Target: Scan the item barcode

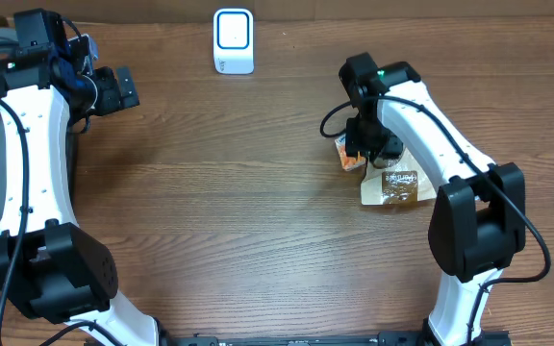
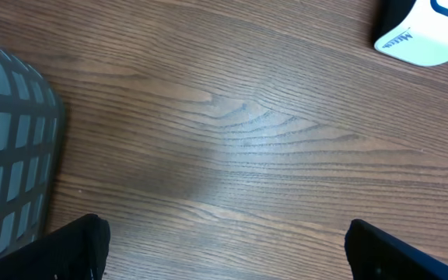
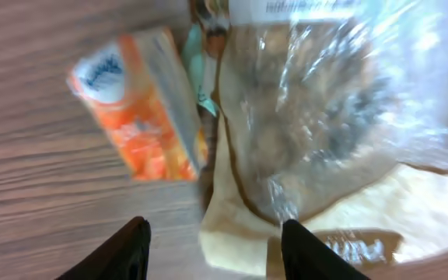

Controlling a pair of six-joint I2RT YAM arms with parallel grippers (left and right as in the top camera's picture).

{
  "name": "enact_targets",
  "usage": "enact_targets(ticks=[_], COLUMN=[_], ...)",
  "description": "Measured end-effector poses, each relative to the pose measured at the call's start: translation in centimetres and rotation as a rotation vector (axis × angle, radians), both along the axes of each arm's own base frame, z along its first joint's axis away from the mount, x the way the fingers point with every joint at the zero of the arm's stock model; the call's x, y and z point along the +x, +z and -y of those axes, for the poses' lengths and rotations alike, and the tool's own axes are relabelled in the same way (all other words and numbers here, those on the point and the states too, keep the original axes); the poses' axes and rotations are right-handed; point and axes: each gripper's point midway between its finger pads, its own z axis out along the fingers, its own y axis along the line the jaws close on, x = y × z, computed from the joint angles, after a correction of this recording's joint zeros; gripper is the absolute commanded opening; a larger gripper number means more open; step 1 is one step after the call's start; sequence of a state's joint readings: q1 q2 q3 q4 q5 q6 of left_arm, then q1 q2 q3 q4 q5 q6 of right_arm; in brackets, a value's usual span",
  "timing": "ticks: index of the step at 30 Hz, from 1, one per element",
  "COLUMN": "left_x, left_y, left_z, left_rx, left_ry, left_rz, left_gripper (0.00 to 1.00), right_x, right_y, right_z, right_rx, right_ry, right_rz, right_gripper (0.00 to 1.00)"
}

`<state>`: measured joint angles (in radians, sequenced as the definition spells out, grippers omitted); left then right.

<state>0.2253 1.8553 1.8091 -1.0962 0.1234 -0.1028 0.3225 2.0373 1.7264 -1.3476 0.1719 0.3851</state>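
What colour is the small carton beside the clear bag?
The small carton is orange with a white patch; right wrist view shows it best.

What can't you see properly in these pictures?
- Orange box: overhead, the right arm covers part of it; the right wrist view is blurred, so its print is unreadable.
- Clear bag: no barcode can be made out; label too small overhead, blurred in the right wrist view.
- White scanner: the left wrist view cuts it off at the top right corner.
- Grey basket: cut off by the left edge, overhead and left wrist.
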Motion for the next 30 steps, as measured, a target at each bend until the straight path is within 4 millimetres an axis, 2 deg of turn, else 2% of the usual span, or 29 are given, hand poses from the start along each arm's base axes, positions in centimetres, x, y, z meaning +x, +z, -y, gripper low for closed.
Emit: enact_targets(ticks=[2,5,6,8,9,10,12,13,16,19,23,30], left_x=[0.0,0.0,0.0,0.0,0.0,0.0,0.0,0.0,0.0,0.0,0.0,0.0], left_y=[0.0,0.0,0.0,0.0,0.0,0.0,0.0,0.0,0.0,0.0,0.0,0.0], left_z=[0.0,0.0,0.0,0.0,0.0,0.0,0.0,0.0,0.0,0.0,0.0,0.0], left_rx=[0.000,0.001,0.001,0.000,0.000,0.000,0.001,0.001,0.000,0.000,0.000,0.001], left_ry=[0.000,0.000,0.000,0.000,0.000,0.000,0.000,0.000,0.000,0.000,0.000,0.000], left_rz=[0.000,0.000,0.000,0.000,0.000,0.000,0.000,0.000,0.000,0.000,0.000,0.000], left_gripper=[1.00,1.00,1.00,1.00,1.00,1.00,1.00,0.99,1.00,1.00,1.00,1.00], right_x=[0.4,0.8,0.7,0.1,-0.4,-1.2,-3.3,-5.1,-7.4,-9.4,-11.6,-13.7], right_y=[2.0,6.9,9.3,14.0,16.1,18.4,22.7,25.0,27.8,29.7,30.2,30.8], right_z=[-0.3,-0.7,-0.8,-0.8,-0.7,-0.5,0.0,0.4,0.9,1.4,2.1,4.1], right_rx=[0.016,0.066,0.090,0.135,0.155,0.176,0.222,0.253,0.294,0.321,0.322,0.277], right_ry=[0.001,0.002,0.003,0.005,0.009,0.011,0.012,0.016,0.023,0.030,0.029,-0.043], right_rz=[0.031,0.124,0.173,0.274,0.322,0.373,0.470,0.528,0.607,0.667,0.666,0.695], right_gripper=[0.50,0.50,0.52,0.63,0.94,1.00,1.00,1.00,1.00,1.00,1.00,1.00])
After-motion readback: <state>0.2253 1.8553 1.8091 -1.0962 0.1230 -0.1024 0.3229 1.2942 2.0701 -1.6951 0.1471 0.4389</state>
